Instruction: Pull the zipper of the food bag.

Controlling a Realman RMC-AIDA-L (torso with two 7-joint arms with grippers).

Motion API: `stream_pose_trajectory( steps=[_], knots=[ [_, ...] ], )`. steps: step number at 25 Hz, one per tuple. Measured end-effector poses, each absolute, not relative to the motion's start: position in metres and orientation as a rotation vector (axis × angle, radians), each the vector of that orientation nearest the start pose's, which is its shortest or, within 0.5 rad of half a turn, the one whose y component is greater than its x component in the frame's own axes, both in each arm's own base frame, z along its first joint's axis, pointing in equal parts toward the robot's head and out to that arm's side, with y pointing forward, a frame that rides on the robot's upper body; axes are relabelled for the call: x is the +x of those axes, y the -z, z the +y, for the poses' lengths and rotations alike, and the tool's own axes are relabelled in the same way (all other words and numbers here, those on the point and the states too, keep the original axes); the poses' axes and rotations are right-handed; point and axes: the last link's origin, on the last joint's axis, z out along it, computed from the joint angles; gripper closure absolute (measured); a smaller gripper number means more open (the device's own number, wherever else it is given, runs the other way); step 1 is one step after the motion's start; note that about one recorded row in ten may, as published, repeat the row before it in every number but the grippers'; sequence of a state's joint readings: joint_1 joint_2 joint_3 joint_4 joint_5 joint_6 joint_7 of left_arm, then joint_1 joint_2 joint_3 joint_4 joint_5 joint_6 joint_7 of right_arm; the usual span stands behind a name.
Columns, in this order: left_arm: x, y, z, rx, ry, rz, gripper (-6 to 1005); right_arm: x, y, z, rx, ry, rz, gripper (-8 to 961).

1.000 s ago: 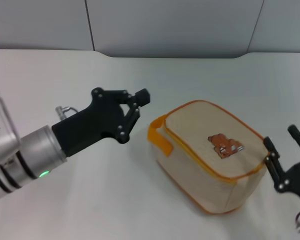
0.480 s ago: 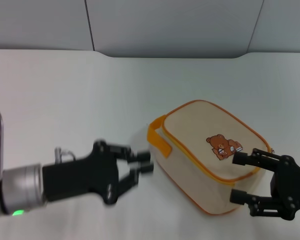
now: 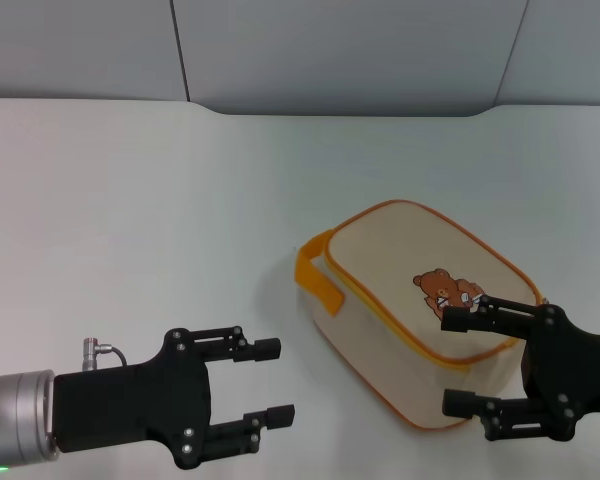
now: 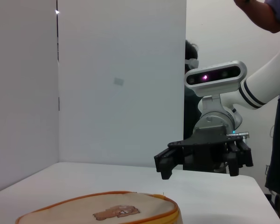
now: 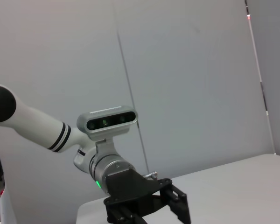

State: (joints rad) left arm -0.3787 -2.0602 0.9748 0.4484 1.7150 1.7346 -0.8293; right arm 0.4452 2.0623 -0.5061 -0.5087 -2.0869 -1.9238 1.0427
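The food bag (image 3: pixel 400 300) is a boxy beige bag with orange piping, lying right of centre with its bear picture (image 3: pixel 446 289) facing up and its orange strap (image 3: pixel 318 281) at the left end. The zipper (image 3: pixel 378 306) runs along the orange rim; I cannot make out its pull tab. My right gripper (image 3: pixel 458 362) is open at the bag's near right corner, fingers pointing left, one finger over the bag top. My left gripper (image 3: pixel 268 381) is open and empty, near the front edge, left of the bag and apart from it. The bag top also shows in the left wrist view (image 4: pixel 107 212).
The bag lies on a white table (image 3: pixel 180 220) with a grey wall (image 3: pixel 340 50) behind. The left wrist view shows my right gripper (image 4: pixel 199 162) farther off and a person (image 4: pixel 192 60) behind the robot. The right wrist view shows my left gripper (image 5: pixel 151 210).
My left gripper has moved from beside the strap down toward the front edge and turned level. My right gripper has come in from the right edge to the bag's near right corner.
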Motion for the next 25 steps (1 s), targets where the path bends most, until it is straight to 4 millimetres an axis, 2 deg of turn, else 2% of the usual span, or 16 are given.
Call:
stream_pose_trajectory(
  steps=[12, 25],
  knots=[
    [-0.2724, 0.0329, 0.2472, -2.777, 1.013, -0.147, 190, 0.2752, -0.0018, 0.2547, -2.838, -1.038, 0.317, 107],
    [-0.2738, 0.0311, 0.2458, -2.761, 1.021, -0.145, 190, 0.2773, -0.0026, 0.253, -2.826, -1.035, 0.301, 106]
  ],
)
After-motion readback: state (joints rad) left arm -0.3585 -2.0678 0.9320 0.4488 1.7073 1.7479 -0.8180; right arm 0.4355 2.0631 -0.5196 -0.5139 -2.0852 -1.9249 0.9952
